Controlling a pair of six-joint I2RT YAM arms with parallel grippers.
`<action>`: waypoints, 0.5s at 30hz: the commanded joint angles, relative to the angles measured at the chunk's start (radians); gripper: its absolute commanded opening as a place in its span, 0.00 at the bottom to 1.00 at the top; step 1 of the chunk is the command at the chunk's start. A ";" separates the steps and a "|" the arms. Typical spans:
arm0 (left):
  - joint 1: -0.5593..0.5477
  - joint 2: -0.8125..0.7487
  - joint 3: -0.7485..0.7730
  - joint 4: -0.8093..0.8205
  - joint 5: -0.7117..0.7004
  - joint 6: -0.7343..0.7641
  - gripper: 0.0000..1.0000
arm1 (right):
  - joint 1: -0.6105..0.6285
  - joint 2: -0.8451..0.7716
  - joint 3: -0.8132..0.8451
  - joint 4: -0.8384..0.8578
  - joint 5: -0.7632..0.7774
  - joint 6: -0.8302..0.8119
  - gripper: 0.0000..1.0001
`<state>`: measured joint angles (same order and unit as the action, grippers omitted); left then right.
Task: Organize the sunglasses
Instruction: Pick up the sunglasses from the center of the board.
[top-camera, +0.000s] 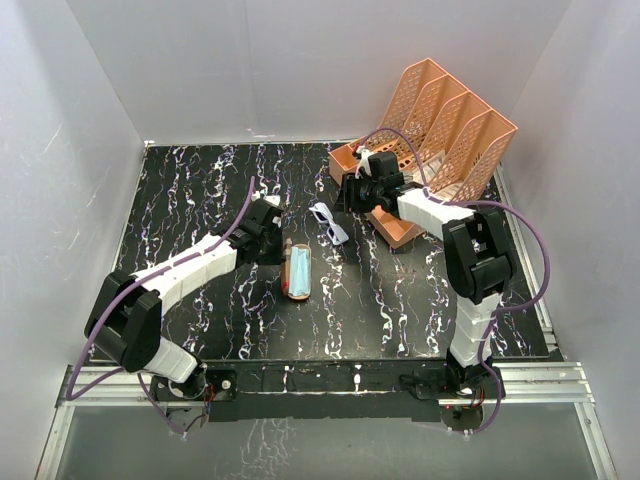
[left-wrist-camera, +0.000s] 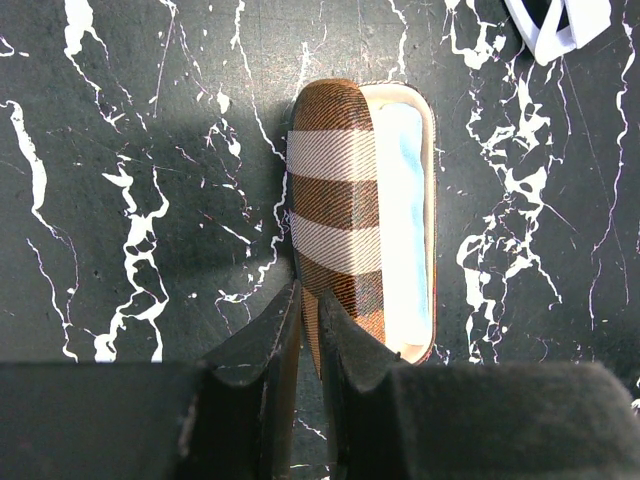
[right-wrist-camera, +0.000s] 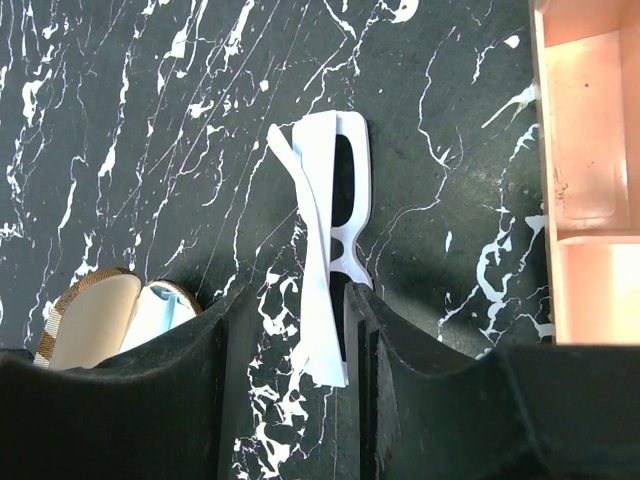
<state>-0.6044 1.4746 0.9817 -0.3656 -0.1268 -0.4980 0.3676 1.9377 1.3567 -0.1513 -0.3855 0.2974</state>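
Observation:
The sunglasses (top-camera: 328, 222), white-framed and folded, lie flat on the black marbled table. In the right wrist view the sunglasses (right-wrist-camera: 335, 230) reach down between the fingers of my right gripper (right-wrist-camera: 295, 297). Its jaws stand apart, and the right finger is still above the frame. From above, the right gripper (top-camera: 343, 202) sits just right of the glasses. The brown plaid case (top-camera: 298, 270) lies open with a light blue cloth (left-wrist-camera: 410, 220) inside. My left gripper (left-wrist-camera: 310, 312) is shut beside the raised lid of the case (left-wrist-camera: 338, 215).
An orange slotted file rack (top-camera: 445, 120) stands at the back right, its base tray (right-wrist-camera: 590, 170) close beside the right gripper. White walls enclose the table on three sides. A corner of the sunglasses (left-wrist-camera: 560, 25) shows at the top right of the left wrist view.

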 joint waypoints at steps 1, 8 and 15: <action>-0.005 -0.036 0.001 -0.010 0.007 -0.002 0.12 | 0.001 0.024 0.010 0.062 -0.048 0.002 0.39; -0.005 -0.037 0.001 -0.013 0.001 -0.002 0.12 | 0.000 0.059 0.016 0.067 -0.061 0.005 0.40; -0.006 -0.036 -0.003 -0.013 0.004 -0.003 0.12 | 0.000 0.086 0.016 0.074 -0.063 0.005 0.41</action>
<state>-0.6044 1.4746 0.9817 -0.3660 -0.1272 -0.4980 0.3664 2.0174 1.3567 -0.1360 -0.4297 0.2985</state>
